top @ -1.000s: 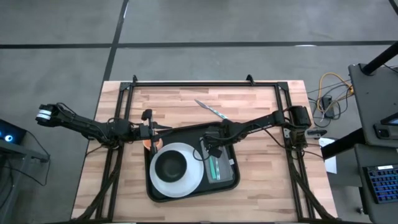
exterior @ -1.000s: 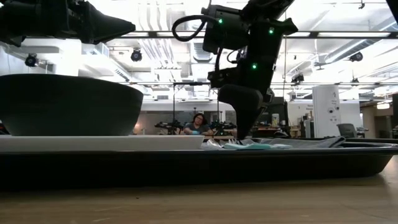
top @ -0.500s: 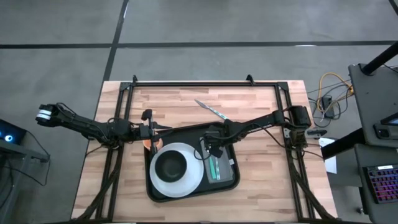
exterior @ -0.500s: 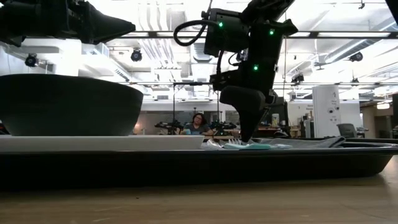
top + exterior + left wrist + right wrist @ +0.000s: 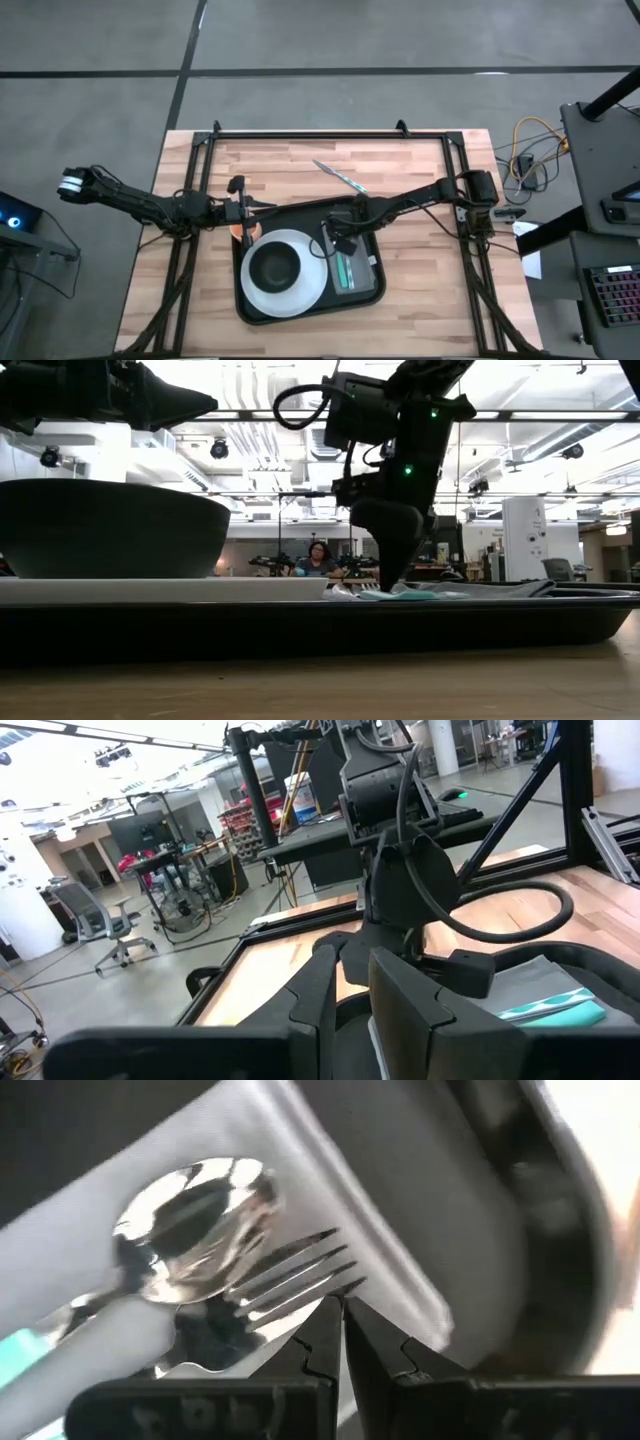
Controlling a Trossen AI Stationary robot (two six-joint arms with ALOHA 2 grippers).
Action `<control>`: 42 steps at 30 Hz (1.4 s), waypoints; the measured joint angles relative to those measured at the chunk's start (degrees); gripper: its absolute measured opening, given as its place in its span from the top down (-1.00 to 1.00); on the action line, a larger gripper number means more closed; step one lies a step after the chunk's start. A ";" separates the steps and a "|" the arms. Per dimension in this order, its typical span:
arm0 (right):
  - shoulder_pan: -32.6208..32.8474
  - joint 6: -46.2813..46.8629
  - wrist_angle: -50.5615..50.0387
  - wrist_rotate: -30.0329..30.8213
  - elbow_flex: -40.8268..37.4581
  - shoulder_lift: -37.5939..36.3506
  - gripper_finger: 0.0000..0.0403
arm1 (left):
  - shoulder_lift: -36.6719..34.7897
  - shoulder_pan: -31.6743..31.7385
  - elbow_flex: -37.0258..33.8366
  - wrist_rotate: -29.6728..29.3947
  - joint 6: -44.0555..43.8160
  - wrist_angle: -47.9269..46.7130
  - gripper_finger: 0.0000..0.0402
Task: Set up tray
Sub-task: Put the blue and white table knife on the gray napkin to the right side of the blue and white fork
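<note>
Barely shifted since a second ago: right gripper (image 5: 385, 582), jaws together, tip low over fork (image 5: 290, 1275) and spoon (image 5: 195, 1230) on grey napkin (image 5: 352, 265). Tray (image 5: 372, 295) mid-table; its left half holds plate and bowl (image 5: 105, 530). Left gripper (image 5: 240, 205) beside tray's corner, jaws slightly apart, holding nothing visible.

1. Wooden table (image 5: 420, 300), light planks, framed by a black metal frame (image 5: 330, 133).
2. Black tray (image 5: 372, 296) lies near the table's middle.
3. 1 knife (image 5: 338, 177) lies on the wood just beyond the tray.
</note>
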 joint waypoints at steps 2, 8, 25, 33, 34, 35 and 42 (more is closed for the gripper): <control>0.00 0.83 -1.36 1.54 0.27 0.00 0.96 | 0.00 0.00 0.00 0.00 0.00 -0.02 0.77; 0.02 0.90 -2.78 4.43 1.17 0.00 0.96 | 0.00 0.00 0.00 0.00 0.00 -0.02 0.77; -3.23 -15.98 16.88 13.07 -5.41 -5.94 0.96 | -0.02 0.00 0.00 0.00 -1.89 -2.55 0.77; -11.47 -17.28 41.66 -11.72 -20.88 -15.31 0.96 | -0.02 0.00 0.00 0.00 -4.15 -2.93 0.77; -12.15 -17.02 38.49 -9.88 -21.27 -16.38 0.96 | 0.00 0.00 0.00 0.00 -4.31 -3.08 0.77; -12.62 -16.65 35.95 -8.15 -21.47 -17.30 0.96 | -0.02 0.00 0.00 0.00 -4.57 -3.26 0.77; -14.74 -17.11 32.91 -6.28 -22.93 -21.22 0.96 | 0.00 0.00 0.00 0.02 -5.35 -4.11 0.77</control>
